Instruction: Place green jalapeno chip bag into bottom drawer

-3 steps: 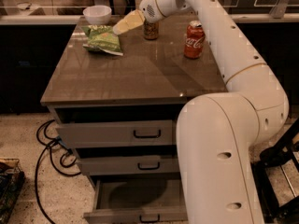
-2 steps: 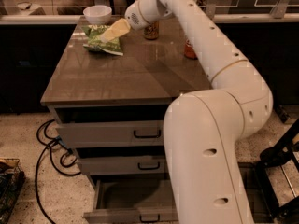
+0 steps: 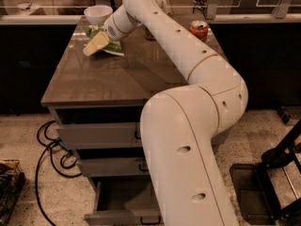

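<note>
Rising from the 6 o'clock edge of the view, the robot's white arm (image 3: 188, 145) fills the foreground with one thick link. It bends sharply at an elbow near 3 o'clock, then runs as a long, slimmer link toward 11 o'clock across the grey table (image 3: 113, 84). At the far end the wrist turns downward, so the yellowish gripper (image 3: 95, 44) points toward 7 o'clock, low over the tabletop. Its tip lies just at the near-left edge of the green jalapeno chip bag (image 3: 114, 48). The gripper is open and has hold of nothing, but I cannot tell whether it touches the bag.

The bag lies flat and crinkled on the tabletop at the table's 11 o'clock corner, partly covered by the gripper and wrist. A white bowl (image 3: 98, 14) stands just beyond it, toward 12 o'clock. A red can (image 3: 199, 30) stands upright at the table's 1 o'clock corner, well apart from the bag.

Below the tabletop, the top drawer (image 3: 99, 134) and middle drawer (image 3: 108, 166) sit closed. The bottom drawer (image 3: 117, 217) is pulled out toward 6 o'clock, showing a grey interior partly hidden by the arm. Black cables (image 3: 49, 142) loop on the floor at 8 o'clock.
</note>
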Controlling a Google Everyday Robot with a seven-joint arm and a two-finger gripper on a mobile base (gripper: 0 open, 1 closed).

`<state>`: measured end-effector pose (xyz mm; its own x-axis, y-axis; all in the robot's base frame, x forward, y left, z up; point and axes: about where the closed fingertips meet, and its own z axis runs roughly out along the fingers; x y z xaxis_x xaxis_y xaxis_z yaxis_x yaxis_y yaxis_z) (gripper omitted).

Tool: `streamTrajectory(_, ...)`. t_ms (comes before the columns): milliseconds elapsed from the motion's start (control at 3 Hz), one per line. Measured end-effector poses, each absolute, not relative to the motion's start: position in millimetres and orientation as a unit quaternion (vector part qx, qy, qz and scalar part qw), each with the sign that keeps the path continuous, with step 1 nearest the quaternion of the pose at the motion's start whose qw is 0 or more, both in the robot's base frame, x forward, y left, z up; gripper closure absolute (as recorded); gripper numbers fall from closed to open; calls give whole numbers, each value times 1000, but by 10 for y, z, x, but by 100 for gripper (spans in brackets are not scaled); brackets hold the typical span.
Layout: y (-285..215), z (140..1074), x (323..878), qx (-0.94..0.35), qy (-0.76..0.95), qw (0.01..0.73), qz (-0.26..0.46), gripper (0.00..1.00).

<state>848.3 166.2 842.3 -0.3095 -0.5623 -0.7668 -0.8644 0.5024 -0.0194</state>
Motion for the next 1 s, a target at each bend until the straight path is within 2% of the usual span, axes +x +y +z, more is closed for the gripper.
streamTrajectory(333, 1699, 8301, 8605, -450, 791, 376, 175, 3)
streamTrajectory(1000, 1700, 8171, 8687, -452, 795, 375, 155, 49)
